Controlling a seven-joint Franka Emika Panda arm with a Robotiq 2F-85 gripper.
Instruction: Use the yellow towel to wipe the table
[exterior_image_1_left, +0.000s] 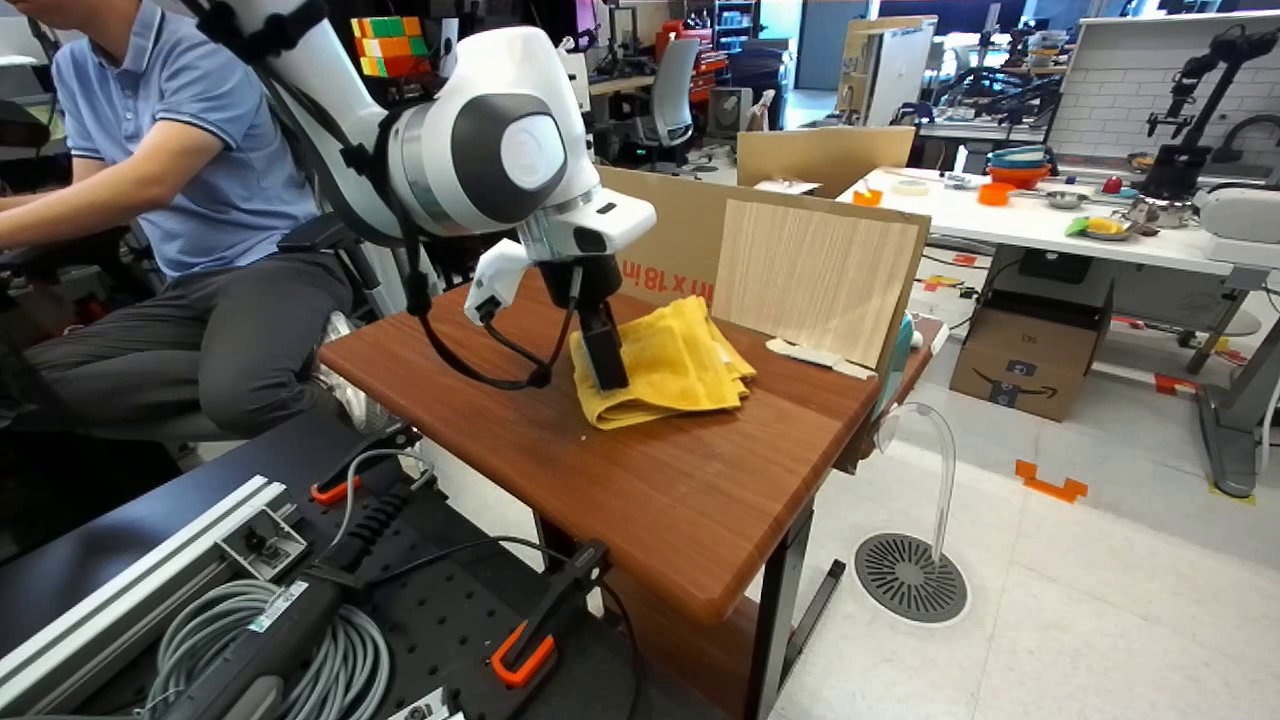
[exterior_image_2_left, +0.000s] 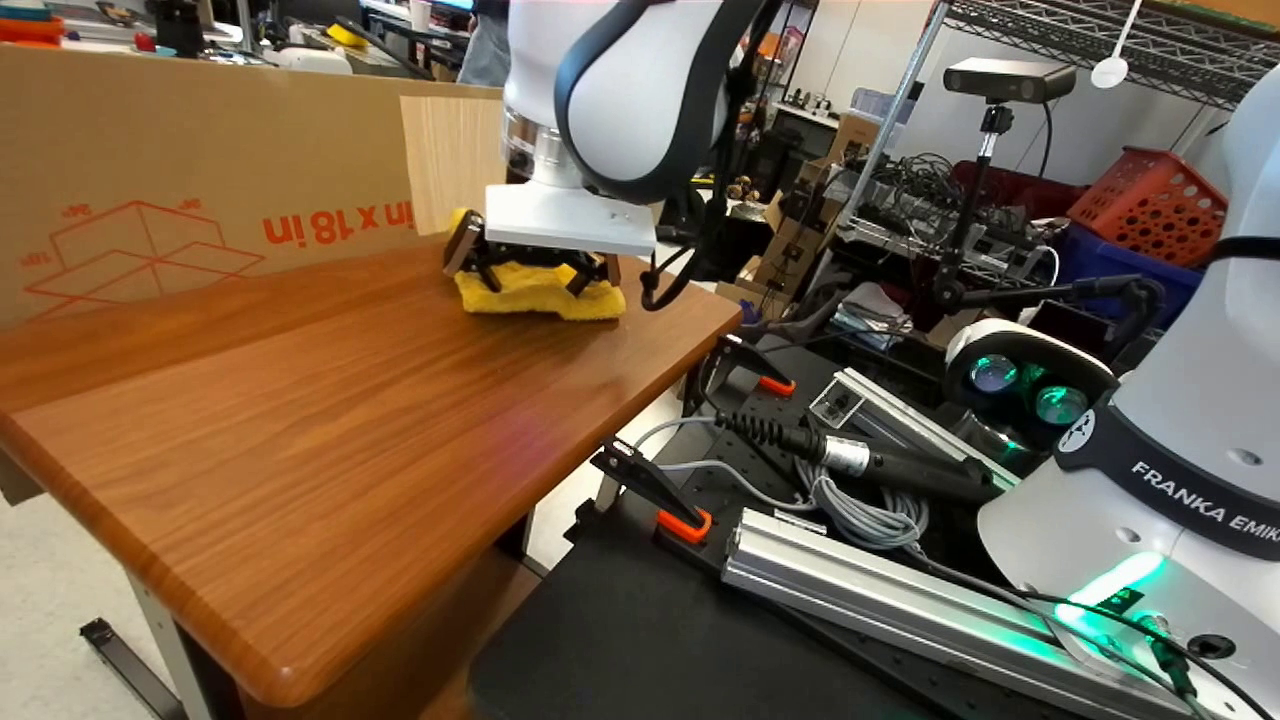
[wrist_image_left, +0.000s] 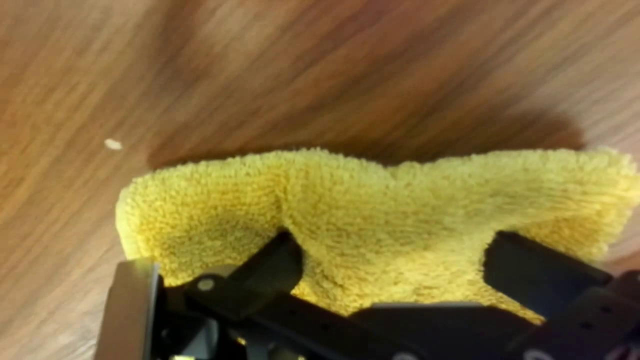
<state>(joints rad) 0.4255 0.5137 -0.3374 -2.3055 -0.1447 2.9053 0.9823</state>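
Note:
The yellow towel (exterior_image_1_left: 680, 365) lies folded and bunched on the brown wooden table (exterior_image_1_left: 700, 490), towards the cardboard side. It also shows in both exterior views (exterior_image_2_left: 540, 300) and across the wrist view (wrist_image_left: 380, 210). My gripper (wrist_image_left: 392, 255) points down onto the towel. Its black fingertips tilt inward, apart from each other, with bunched towel between them; the towel is creased at the left finger. The gripper also shows in both exterior views (exterior_image_1_left: 607, 365) (exterior_image_2_left: 535, 285). The fingertips' lower ends are partly hidden in the cloth. A small white speck (wrist_image_left: 113, 144) lies on the table beside the towel.
A cardboard wall (exterior_image_2_left: 220, 180) with a wood-grain board (exterior_image_1_left: 815, 280) stands along the table's back edge. Clamps (exterior_image_1_left: 525, 650) (exterior_image_2_left: 682, 520) and cables lie on the black base next to the table. A person (exterior_image_1_left: 210, 200) sits beyond the table's side.

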